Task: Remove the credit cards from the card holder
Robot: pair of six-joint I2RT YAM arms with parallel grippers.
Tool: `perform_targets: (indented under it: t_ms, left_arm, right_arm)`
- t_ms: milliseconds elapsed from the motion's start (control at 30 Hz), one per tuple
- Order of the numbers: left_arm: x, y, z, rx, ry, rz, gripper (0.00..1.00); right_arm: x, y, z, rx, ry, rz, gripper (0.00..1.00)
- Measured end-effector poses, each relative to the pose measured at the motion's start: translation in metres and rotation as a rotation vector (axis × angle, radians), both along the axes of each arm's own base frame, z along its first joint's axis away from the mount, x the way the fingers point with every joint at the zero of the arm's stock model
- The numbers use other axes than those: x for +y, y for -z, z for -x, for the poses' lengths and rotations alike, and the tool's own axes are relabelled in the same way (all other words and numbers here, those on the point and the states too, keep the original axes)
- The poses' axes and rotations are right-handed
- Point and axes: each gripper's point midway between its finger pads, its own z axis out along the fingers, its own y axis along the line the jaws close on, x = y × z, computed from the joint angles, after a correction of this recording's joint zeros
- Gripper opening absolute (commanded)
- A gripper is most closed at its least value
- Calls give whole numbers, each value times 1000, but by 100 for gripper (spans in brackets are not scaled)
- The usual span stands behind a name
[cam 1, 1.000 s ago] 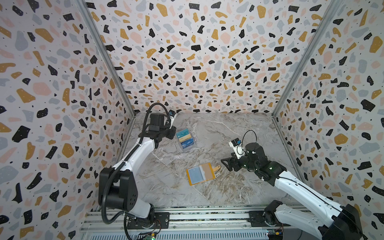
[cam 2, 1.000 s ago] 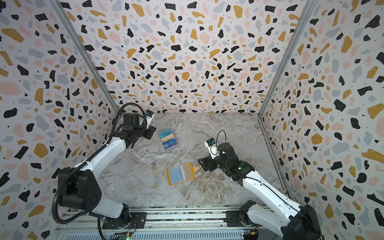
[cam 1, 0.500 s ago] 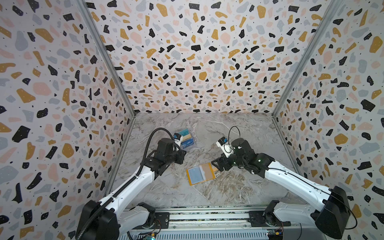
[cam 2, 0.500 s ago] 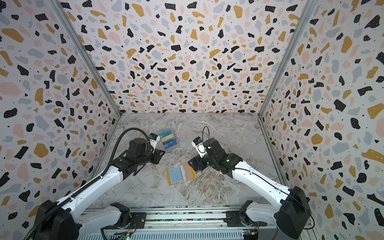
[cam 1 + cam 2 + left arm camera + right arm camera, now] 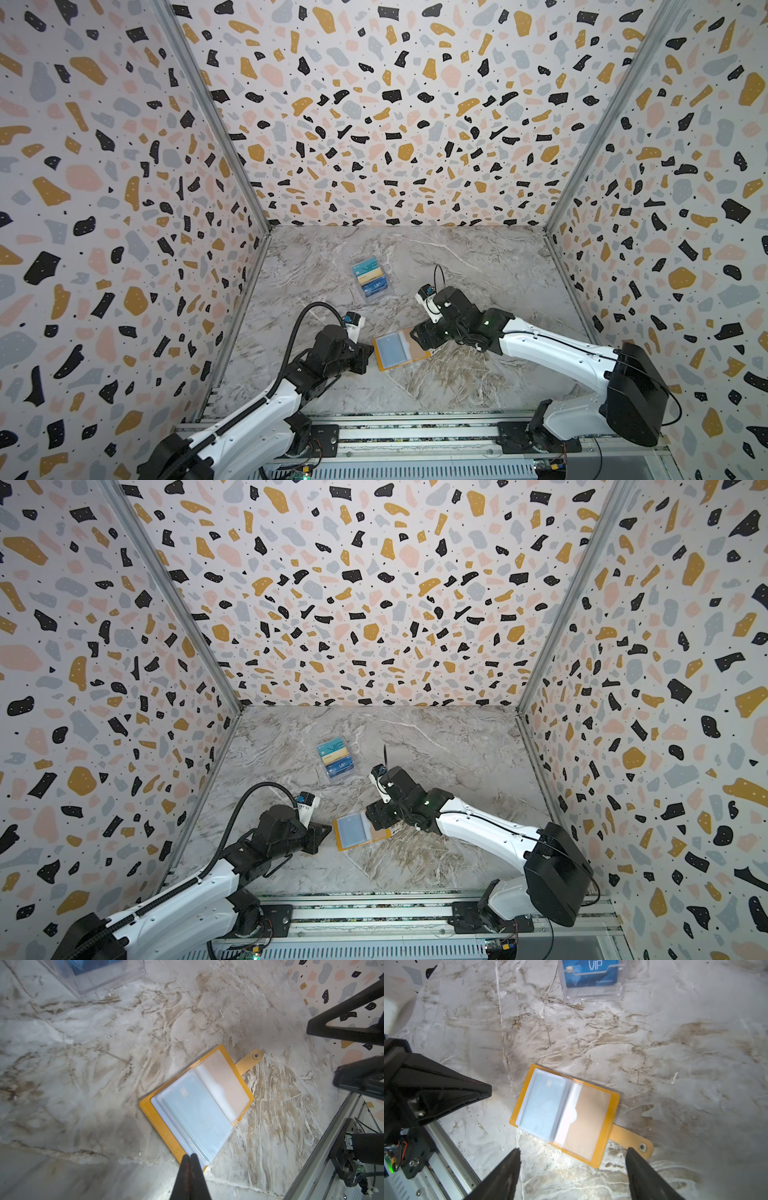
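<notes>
While the small mustard-yellow, leather-like folding card holder (image 5: 172, 1136) lies open and flat on the grey marble-patterned bench (image 5: 457, 257), near its front middle, a thin pale teal plastic credit card with a chip (image 5: 544, 1103) shows through the top clear sleeve, so this card is not yet out. The left pincer (image 5: 189, 1160) has its tips pressed together on nothing. They sit at a corner of the holder, and whether they touch it cannot be told. The right pincer (image 5: 573, 1151) is spread wide and empty, hovering over the cover half beside the yellow snap tab (image 5: 631, 1142).

The likeliest trouble is sliding. The holder looks light and the bench smooth, so a push from the closed left tips could skate it away rather than pin it. One half-raised sleeve could flop over the card. The wide right pincer may also catch sleeve and cover together, lifting the whole holder instead of freeing the slick card. The clear tiered plastic box (image 5: 591, 995) stands well behind.
</notes>
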Motion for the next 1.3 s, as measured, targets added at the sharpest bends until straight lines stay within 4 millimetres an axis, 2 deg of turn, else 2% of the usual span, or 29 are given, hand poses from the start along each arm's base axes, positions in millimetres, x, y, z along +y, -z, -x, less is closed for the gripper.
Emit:
perform_targets:
  t_ms: [167, 400, 733, 1300]
  left_arm:
    - [-5, 4, 1, 3, 16, 32, 0]
    - [-6, 22, 6, 37, 27, 38, 0]
    - [-12, 25, 4, 33, 48, 52, 0]
    - [-9, 46, 10, 75, 52, 22, 0]
  right_arm:
    - [16, 11, 3, 15, -19, 2, 79]
    - [33, 26, 7, 32, -41, 10, 76]
    - [49, 43, 14, 53, -72, 17, 69]
    - [65, 72, 24, 83, -103, 40, 66]
